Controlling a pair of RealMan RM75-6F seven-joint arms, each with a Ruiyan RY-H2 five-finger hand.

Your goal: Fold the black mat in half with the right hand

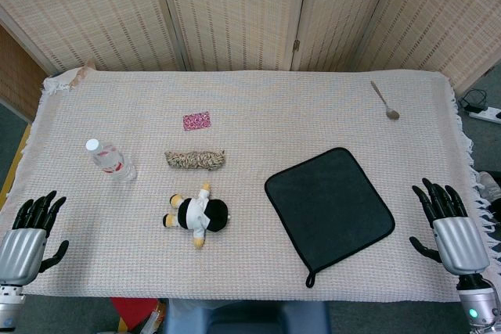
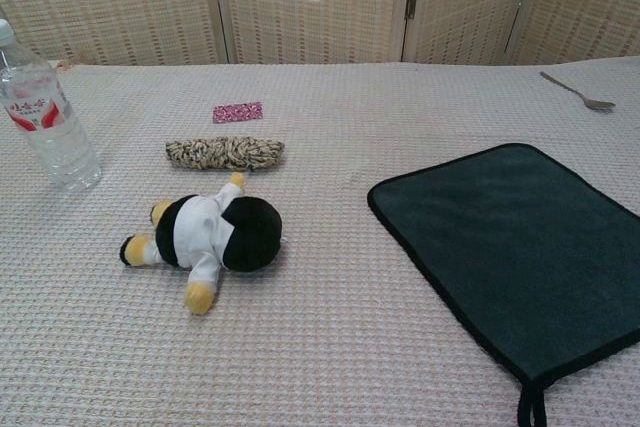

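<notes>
The black mat (image 1: 329, 205) lies flat and unfolded on the right half of the table, turned at an angle, with a small hanging loop at its near corner; the chest view shows the mat (image 2: 520, 247) the same way. My right hand (image 1: 448, 228) is held up near the table's front right corner, to the right of the mat and apart from it, fingers spread and holding nothing. At the front left corner my left hand (image 1: 27, 232) is also held up with fingers spread and empty. Neither hand appears in the chest view.
A plush penguin toy (image 1: 197, 213) lies left of the mat. Behind it are a braided rope piece (image 1: 195, 159), a small pink packet (image 1: 196, 120) and an upright water bottle (image 1: 109, 159). A spoon (image 1: 385, 101) lies at the back right. A woven screen stands behind.
</notes>
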